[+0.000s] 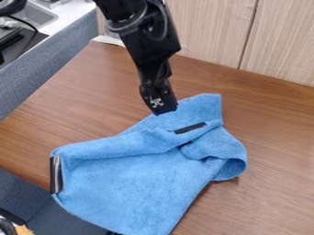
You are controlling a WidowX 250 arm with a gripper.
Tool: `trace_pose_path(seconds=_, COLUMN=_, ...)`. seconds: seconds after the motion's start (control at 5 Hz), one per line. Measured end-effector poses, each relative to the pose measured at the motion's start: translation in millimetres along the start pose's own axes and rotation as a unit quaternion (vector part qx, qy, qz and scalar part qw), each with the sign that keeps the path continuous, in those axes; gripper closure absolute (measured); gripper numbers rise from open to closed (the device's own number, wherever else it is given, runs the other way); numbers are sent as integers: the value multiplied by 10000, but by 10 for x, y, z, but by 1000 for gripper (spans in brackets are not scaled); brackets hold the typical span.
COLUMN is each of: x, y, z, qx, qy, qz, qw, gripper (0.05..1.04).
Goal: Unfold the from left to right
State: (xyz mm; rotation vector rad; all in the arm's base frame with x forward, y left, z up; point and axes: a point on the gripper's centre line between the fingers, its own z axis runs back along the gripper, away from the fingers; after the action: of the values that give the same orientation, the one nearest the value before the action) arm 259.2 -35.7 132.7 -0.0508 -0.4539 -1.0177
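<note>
So the blue cloth (129,188) is on the wooden table (80,108), sort of sprawled from the near left side up toward the middle. It's only partly spread out: the near part is a fairly flat sheet, the far left edge has a soft fold running along it, and the right side is bunched up, with a curled loop sticking out. One corner points toward the far side. There's a black strip (190,128) on the bunched bit, plus a dark strip (56,174) with some silver at the left end. The near left part pokes out past the table edge.

The gripper (164,110) hangs down from the far side, right by the cloth's far edge. Honestly can't tell if it's wide or narrow, or whether it's touching the cloth.

As for the rest, there's a pale wood panel (276,41) along the far side, a blue-gray partition (52,75) on the left, and a sink (38,16) in the far left corner.
</note>
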Motion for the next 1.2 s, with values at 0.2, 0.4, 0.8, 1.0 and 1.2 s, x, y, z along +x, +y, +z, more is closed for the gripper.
trace_pose_path(seconds=0.2, x=-25, y=-21, z=-54, qx=-92, qy=42, qz=38, qw=9999, gripper=83)
trace_pose_path(seconds=0.4, x=-35, y=-55, z=-262, qx=-303, qy=25, qz=92, qw=9995, gripper=83)
trace_pose_path(seconds=0.8, x=-285, y=-203, z=-693, qx=-691, qy=482, qz=145, qw=9963, gripper=83)
trace_pose_path(seconds=1.0, x=-461, y=-293, z=-879, qx=-788, qy=738, qz=174, qw=9940, gripper=83)
trace_pose_path(seconds=1.2, x=-487, y=-334, z=-965, qx=-934, qy=763, qz=210, qw=9925, gripper=83)
